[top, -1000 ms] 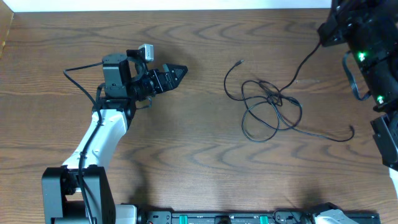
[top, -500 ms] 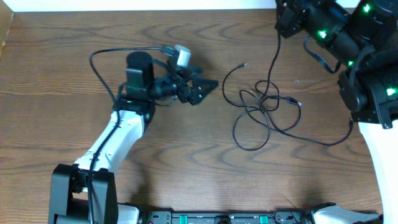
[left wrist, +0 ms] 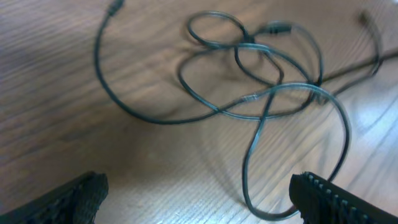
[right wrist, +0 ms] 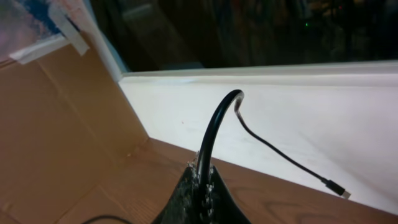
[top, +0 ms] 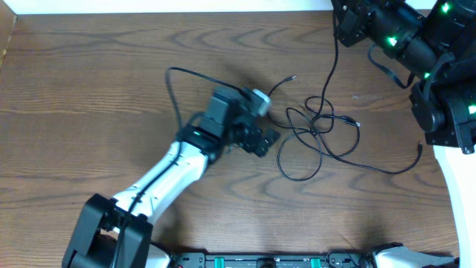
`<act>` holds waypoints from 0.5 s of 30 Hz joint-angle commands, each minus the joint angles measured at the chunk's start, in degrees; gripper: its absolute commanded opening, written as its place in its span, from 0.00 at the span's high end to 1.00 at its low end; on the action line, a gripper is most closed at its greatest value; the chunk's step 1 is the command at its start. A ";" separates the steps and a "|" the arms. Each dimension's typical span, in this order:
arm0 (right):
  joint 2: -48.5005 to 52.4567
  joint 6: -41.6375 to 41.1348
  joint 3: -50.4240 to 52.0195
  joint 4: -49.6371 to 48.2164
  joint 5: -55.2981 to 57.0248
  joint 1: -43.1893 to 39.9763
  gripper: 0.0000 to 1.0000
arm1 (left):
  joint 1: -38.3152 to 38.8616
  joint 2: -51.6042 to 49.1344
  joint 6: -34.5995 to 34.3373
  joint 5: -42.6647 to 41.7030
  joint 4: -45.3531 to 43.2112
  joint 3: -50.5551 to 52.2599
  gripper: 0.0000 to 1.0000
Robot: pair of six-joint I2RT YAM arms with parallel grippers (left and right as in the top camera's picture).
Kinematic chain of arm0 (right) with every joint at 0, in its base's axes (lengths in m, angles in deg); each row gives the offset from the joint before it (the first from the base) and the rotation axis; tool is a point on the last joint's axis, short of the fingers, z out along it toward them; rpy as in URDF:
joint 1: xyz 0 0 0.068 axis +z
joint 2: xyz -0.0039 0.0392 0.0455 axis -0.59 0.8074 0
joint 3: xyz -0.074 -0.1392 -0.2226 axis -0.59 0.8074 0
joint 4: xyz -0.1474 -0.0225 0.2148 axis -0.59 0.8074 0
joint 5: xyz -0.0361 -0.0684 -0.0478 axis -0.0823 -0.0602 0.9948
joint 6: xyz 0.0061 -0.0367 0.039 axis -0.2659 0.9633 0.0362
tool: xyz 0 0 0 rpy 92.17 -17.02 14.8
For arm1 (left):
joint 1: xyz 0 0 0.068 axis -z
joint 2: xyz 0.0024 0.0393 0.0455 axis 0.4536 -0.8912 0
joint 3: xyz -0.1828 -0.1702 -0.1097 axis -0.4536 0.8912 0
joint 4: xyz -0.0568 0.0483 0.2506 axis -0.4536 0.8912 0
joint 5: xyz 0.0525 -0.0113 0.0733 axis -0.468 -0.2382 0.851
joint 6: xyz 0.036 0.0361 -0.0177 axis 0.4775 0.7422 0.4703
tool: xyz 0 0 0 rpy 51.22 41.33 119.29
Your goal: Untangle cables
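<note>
The cables lie as a loose tangle of thin black loops on the wooden table, right of centre. One plug end points up-right and another end lies at the right. No white cord shows. My left gripper is open, low over the table, just left of the tangle. In the left wrist view the loops lie ahead of the open jaws, and the lowest loop reaches the right finger. My right gripper is shut on one black cable and holds it up at the far right; its plug end hangs free.
The table's far edge meets a white wall, with brown cardboard at the left. The right arm's body takes up the upper right corner. A thick black arm cable loops behind the left arm.
My left arm has swung right and toward my base, from the table's left half to the edge of the tangle. The right arm moved left with its held cable, then stayed; the tangle shifted slightly left.
</note>
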 commanded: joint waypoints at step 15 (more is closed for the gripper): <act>-0.83 0.28 -0.90 2.93 0.04 -3.48 0.99 | 7.61 -4.26 5.20 9.40 1.40 -0.07 0.02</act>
